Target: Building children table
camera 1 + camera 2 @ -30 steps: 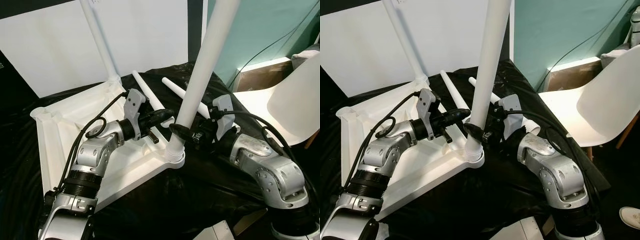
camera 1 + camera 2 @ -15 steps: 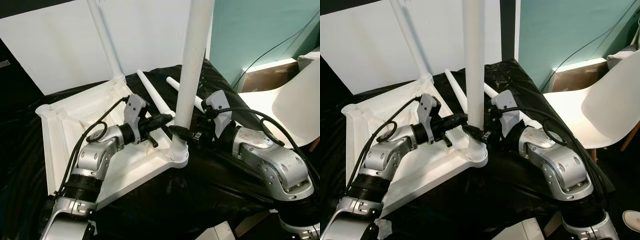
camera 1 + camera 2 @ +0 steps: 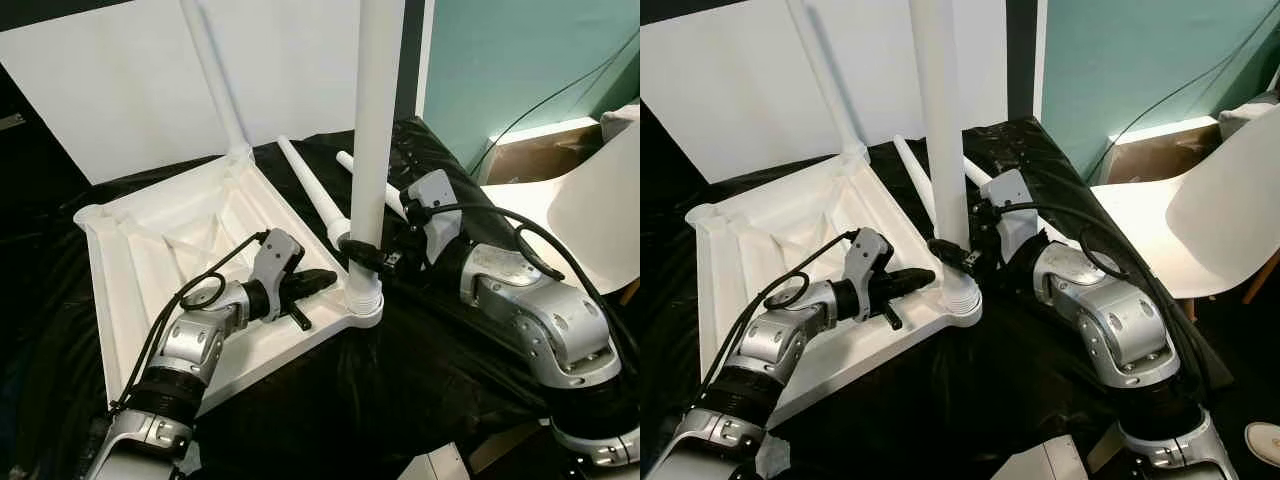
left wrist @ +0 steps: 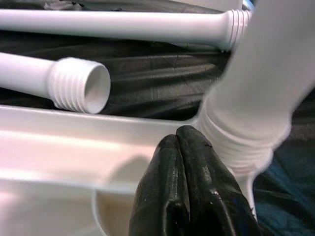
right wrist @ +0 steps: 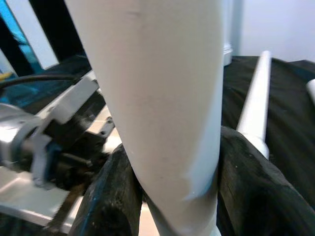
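The right gripper held the white table leg between its two fingers, just above the threaded end. One second before the leg leaned; now it stood upright in the corner socket of the upturned tabletop. The left gripper, fingers pressed together and holding nothing, had come lower, beside the socket. The leg seemed ready for screwing in.

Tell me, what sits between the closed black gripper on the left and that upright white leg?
Nothing but a short bare strip of the upturned tabletop. In the left eye view, the left gripper stops just short of the leg, which the right gripper clamps.
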